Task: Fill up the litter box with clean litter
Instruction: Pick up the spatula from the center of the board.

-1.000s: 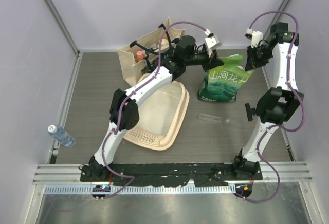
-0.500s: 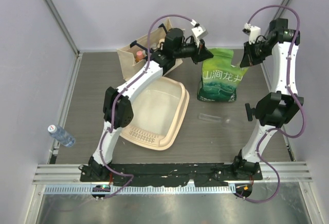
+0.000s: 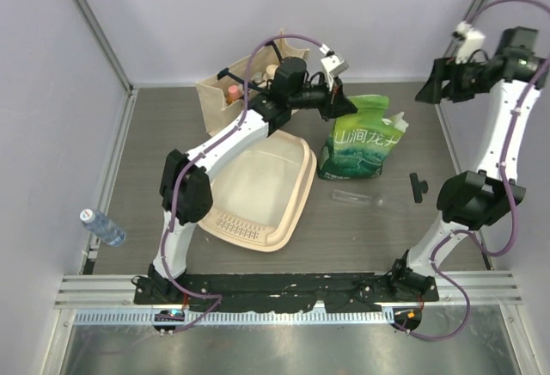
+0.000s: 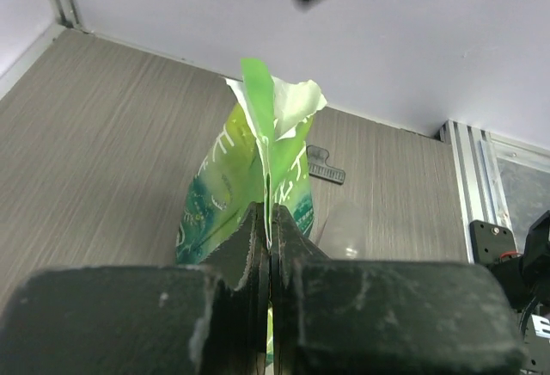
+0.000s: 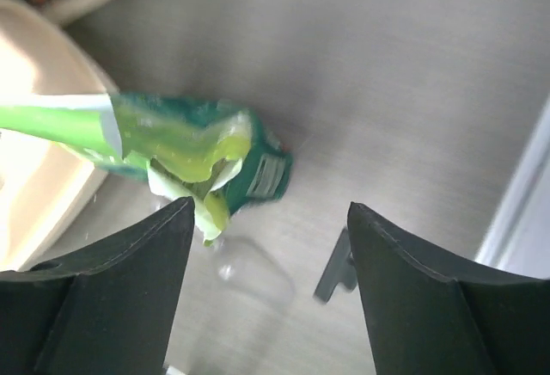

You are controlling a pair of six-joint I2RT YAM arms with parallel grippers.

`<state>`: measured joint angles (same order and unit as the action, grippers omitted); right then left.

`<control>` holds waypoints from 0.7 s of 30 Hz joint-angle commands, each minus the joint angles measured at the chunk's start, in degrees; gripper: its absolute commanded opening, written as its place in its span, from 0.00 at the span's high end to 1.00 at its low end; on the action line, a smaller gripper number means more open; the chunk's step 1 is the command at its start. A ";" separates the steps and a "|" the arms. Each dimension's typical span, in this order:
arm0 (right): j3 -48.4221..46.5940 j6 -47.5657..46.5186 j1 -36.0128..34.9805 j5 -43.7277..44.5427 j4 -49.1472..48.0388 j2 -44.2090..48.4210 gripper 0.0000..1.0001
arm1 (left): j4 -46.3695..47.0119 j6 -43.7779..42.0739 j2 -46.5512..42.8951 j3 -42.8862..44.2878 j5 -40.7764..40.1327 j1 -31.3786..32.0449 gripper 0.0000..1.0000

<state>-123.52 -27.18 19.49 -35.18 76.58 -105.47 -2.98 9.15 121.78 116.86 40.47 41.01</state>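
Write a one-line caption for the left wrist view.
Shut left fingers pinch the top edge of a green printed plastic bag.

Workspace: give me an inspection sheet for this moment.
Surface: grey wood-grain table, no spill seen.
Job's things: litter box left of centre, looks bare inside.
Clutter: green bag upright beside the box; tote at back; bottle at left edge; small black part.
End effectors: left end effector shut on green bag's top; right end effector open, holding nothing.
Cables: purple cables along both arms.
Surroundings: pale walls.
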 commanded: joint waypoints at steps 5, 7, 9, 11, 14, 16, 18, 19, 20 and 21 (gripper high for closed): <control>2.91 -13.31 1.62 -22.13 -3.73 19.57 0.06 | 8.34 2.81 -4.88 -1.20 -4.34 0.65 1.00; 10.89 -29.45 -2.59 -17.34 2.14 26.18 0.05 | 8.08 2.54 -4.79 -1.11 -5.30 0.65 0.99; 16.97 -38.79 -11.20 -12.74 9.63 31.34 0.08 | 7.21 1.50 -4.71 -1.02 -5.66 0.56 0.93; 27.08 -40.05 -14.72 -9.56 9.56 34.70 0.11 | 6.76 1.14 -4.79 -1.19 -6.19 0.38 0.82; 37.46 -45.32 -16.49 -5.70 9.64 39.28 0.16 | 6.94 1.22 -4.97 -1.72 -5.58 -0.05 0.71; 44.40 -50.41 -16.93 -2.64 9.64 41.74 0.18 | 7.20 1.57 -5.23 -2.16 -4.88 -0.06 0.66; 50.19 -53.49 -18.25 -0.60 9.64 42.71 0.20 | 7.20 1.58 -5.32 -2.34 -4.17 -0.06 0.64; 51.96 -55.33 -18.69 0.63 9.04 43.24 0.21 | 7.29 1.58 -5.32 -2.42 -4.00 -0.06 0.64; 53.72 -55.26 -19.13 2.99 7.99 43.24 0.20 | 7.29 1.58 -5.32 -2.42 -4.08 -0.14 0.64; 57.05 -55.00 -19.48 4.49 6.84 43.16 0.21 | 7.20 1.58 -5.23 -2.42 -4.08 -0.15 0.63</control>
<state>-73.03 -74.83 1.48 -38.48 77.06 -63.57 1.10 10.33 120.22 114.80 35.24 41.21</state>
